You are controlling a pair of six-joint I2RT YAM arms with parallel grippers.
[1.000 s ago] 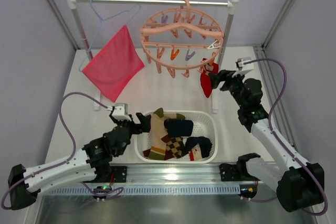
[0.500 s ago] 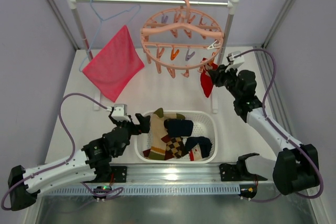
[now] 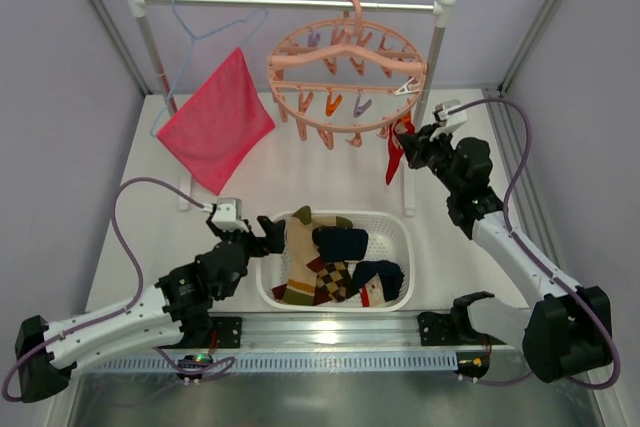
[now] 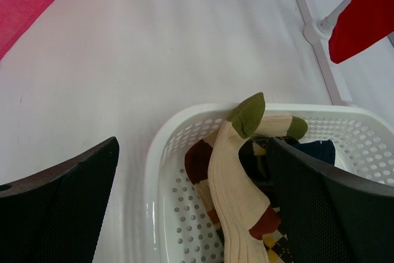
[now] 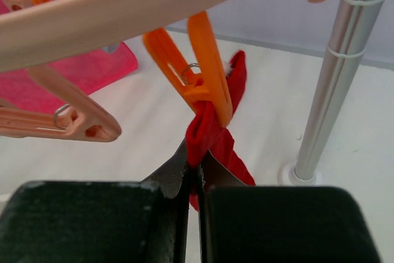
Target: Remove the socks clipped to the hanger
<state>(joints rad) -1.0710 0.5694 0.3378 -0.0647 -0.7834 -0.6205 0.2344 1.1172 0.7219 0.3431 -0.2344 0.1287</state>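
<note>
**A:** Checked edges and free room around the hanger (image 3: pixel 300 60)?

**B:** Confirmed. Found bare table (image 3: pixel 300 162) under the hanger and toward its near left. Noted the rack post (image 3: pixel 430 77) just right of the hanger, close beside the red sock (image 3: pixel 394 159). Noted the pink cloth (image 3: pixel 215 132) and the blue wire hanger (image 3: pixel 200 37) left of the hanger, on the same rail (image 3: pixel 290 1). Noted the white basket (image 3: pixel 400 232) on the near side of the hanger, well below it, with the loose socks (image 3: pixel 330 262) inside.

**A:** Logged the arm poses?

**B:** Logged. Found the right arm stretched up from its base, with the right gripper (image 3: pixel 410 144) at the hanger's lower right rim and pointed left. Found the left arm laid low, with the left gripper (image 3: pixel 265 234) well apart from the hanger, at the basket's left rim.

**A:** Verified the jaws?

**B:** Verified. Found the right jaws pressed together on the red sock, pinching the fabric just below the orange clip (image 5: pixel 206 72). Found that sock clipped at the hanger's near right rim, hanging down. Found the left jaws spread wide, gripping nothing and touching nothing visible. Noted a cream sock (image 4: pixel 237 170) below the gap, draped into the basket.
</note>
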